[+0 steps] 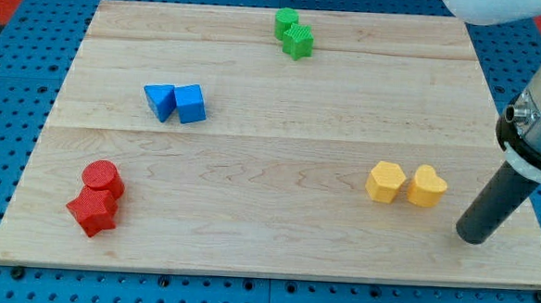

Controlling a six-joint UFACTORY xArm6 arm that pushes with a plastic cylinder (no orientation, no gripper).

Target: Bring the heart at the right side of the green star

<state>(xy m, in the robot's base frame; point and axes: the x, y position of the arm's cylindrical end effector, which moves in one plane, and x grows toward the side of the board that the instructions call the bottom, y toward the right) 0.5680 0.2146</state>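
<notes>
A yellow heart (427, 186) lies at the view's right on the wooden board (276, 217), a narrow gap from a yellow hexagon (386, 182) on its left. The green star (298, 42) sits near the view's top centre, with a green round block (286, 21) touching it at its upper left. My tip (474, 236) rests on the board to the lower right of the heart, a short gap away from it.
A blue triangle (160, 101) and a blue cube (190, 103) sit together at the upper left. A red cylinder (102, 177) and a red star (93, 211) sit at the lower left. The board's right edge is close to my tip.
</notes>
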